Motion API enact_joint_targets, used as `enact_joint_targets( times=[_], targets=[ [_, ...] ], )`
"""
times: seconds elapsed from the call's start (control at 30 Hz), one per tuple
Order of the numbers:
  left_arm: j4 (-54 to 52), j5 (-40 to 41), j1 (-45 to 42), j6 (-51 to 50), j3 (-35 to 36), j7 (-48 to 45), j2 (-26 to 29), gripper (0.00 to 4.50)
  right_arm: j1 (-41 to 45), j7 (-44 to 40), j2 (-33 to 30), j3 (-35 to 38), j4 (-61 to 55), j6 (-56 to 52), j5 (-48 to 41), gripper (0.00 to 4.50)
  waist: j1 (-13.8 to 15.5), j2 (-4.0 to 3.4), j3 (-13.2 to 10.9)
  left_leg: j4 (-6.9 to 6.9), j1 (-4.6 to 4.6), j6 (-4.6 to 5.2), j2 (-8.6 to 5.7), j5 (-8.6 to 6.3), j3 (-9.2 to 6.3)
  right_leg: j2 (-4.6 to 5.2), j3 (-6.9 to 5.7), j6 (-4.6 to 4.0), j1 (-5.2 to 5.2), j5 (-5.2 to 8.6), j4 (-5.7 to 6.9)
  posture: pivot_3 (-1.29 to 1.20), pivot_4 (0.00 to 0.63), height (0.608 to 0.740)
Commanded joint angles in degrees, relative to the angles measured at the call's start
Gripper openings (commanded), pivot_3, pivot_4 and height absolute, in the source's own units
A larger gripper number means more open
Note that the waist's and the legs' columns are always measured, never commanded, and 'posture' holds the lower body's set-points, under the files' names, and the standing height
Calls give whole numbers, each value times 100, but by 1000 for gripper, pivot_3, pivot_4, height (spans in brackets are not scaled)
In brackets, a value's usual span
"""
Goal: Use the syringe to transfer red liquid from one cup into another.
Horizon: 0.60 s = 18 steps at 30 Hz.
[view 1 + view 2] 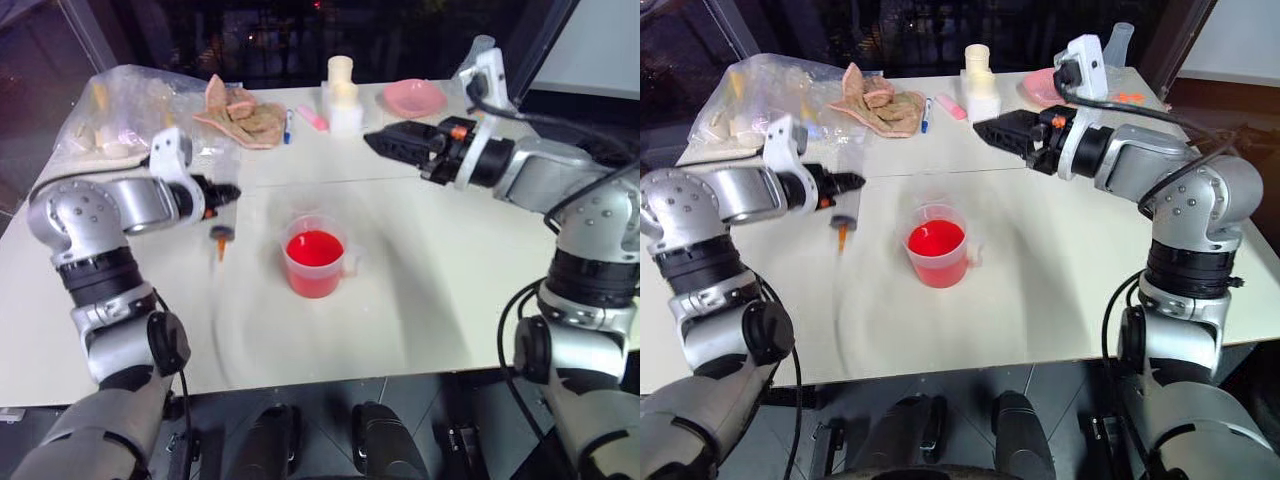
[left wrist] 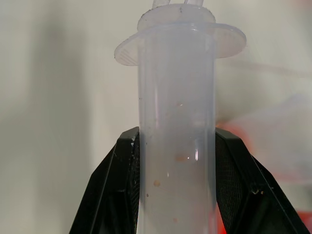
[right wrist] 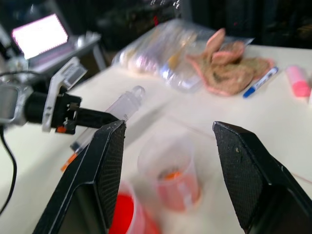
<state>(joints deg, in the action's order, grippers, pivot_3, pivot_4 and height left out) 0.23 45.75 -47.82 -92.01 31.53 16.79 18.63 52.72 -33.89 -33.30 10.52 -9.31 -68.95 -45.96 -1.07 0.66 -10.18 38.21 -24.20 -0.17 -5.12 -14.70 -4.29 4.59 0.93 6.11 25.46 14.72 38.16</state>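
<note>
Left gripper (image 2: 175, 195): it is clamping its two black fingers (image 2: 114, 195) on either side of the syringe barrel, hovering above the table at about nine o'clock from the red cup.
Syringe (image 2: 176, 146): the clear tube is sitting between the left gripper's fingers, tilted, with its orange tip (image 1: 220, 243) pointing down toward the table and its flanged end up; it is blurring in the head views.
Right gripper (image 3: 168, 165): it is hanging with its jaws spread wide and nothing between them, reaching in level from about one o'clock of the red cup, well above the table.
Handled cup (image 1: 318, 260): it is standing upright near the middle of the white table (image 1: 420, 300), holding the red liquid (image 1: 315, 248), its handle sticking out toward three o'clock.
Plain cup (image 3: 170, 170): in the right wrist view a clear cup is standing just beside the red one, blurred.
Far edge, around twelve o'clock: a crumpled tan cloth (image 1: 240, 115), a blue pen (image 1: 288, 126), a pink marker (image 1: 313, 118), a pink dish (image 1: 414, 97) and a clear plastic bag (image 1: 125, 110) are lying there, well apart from the cups.
</note>
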Motion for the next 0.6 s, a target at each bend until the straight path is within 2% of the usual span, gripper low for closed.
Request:
enact_joint_targets(
  times=[0.03, 0.13, 0.23, 0.3, 0.5, 0.6],
  targets=[
    [-552, 726, 564, -49, -24, 655, 137, 1522, 22, -307, -182, -36, -333, 102, -180, 2918, -8, 1, -1, 0, 0, -3, 1, 2, 0, 0, 1, 0, 0, 0, 2, 0, 150, 740],
    [-789, 1392, 1076, -49, -133, 1107, 305, 1522, 15, -342, -254, -92, -266, 135, -102, 2918, 29, 1, 0, 1, 2, -10, 3, 6, 0, -1, 2, -7, 0, -4, 2, 0, 150, 740],
    [-781, 1924, 1193, -49, -189, 1491, 432, 1522, 24, -376, -257, -136, -217, 182, -57, 2918, 81, 3, -1, 3, 2, -2, -1, 13, -3, 2, 1, -11, -8, -6, -1, 0, 150, 740],
    [-817, 2227, 1282, -49, -220, 1711, 512, 2489, 30, -400, -254, -170, -192, 218, -43, 2996, 94, 4, 0, 4, 2, 5, -3, 14, -6, 3, 0, -13, -13, -7, -7, 0, 150, 740],
    [-1013, 2883, 1382, -49, -129, 2083, 734, 4342, 63, -557, -300, -290, -69, 377, 40, 2996, 62, 4, 0, 3, 3, -4, -5, 23, -6, 5, 1, -14, -12, -8, -5, 0, 150, 740],
    [-1087, 3139, 1402, -49, -81, 2254, 843, 4425, 94, -701, -348, -378, 29, 505, 132, 2996, 50, 4, 0, 3, 3, -4, -5, 23, -6, 5, 1, -14, -12, -8, -5, 0, 150, 740]
  ],
)
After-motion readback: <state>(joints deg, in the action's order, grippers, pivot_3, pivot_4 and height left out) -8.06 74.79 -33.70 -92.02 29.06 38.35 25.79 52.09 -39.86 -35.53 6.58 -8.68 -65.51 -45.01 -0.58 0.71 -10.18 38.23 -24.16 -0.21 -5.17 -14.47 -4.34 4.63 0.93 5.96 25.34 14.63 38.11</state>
